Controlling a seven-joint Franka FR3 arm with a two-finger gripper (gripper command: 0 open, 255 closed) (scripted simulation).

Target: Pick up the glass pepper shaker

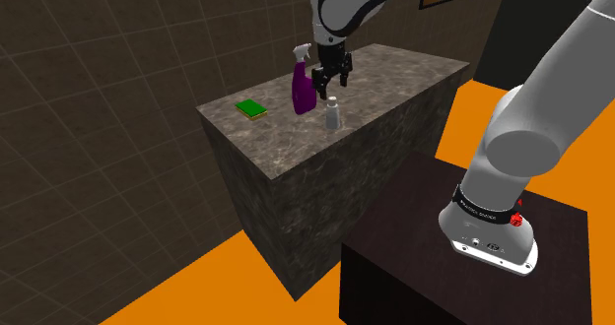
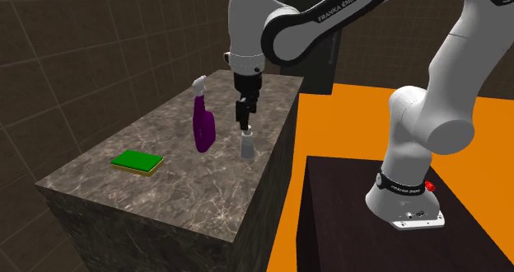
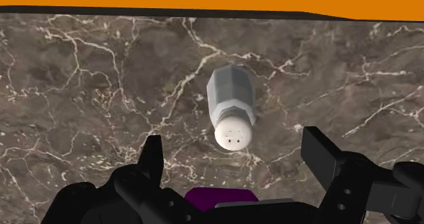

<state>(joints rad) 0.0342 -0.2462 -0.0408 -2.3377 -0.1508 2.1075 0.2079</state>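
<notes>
The pepper shaker (image 1: 333, 114) is a small pale grey bottle with a white perforated cap, standing upright on the dark marble counter (image 1: 296, 146). My black gripper (image 1: 332, 79) hangs open just above it, fingers spread and touching nothing. In the second exterior view the gripper (image 2: 244, 122) is directly over the shaker (image 2: 245, 146). The wrist view looks down on the shaker (image 3: 232, 111), its cap facing up between and ahead of my two fingertips (image 3: 152, 155), with my gripper (image 3: 234, 151) wide apart around it.
A purple spray bottle (image 1: 303, 85) with a white trigger stands close beside the shaker, on the shoulder view's left. A green sponge (image 1: 252, 108) lies farther left on the counter. The counter's edge drops to an orange floor (image 1: 177, 293). My dark stand (image 1: 463, 264) sits nearby.
</notes>
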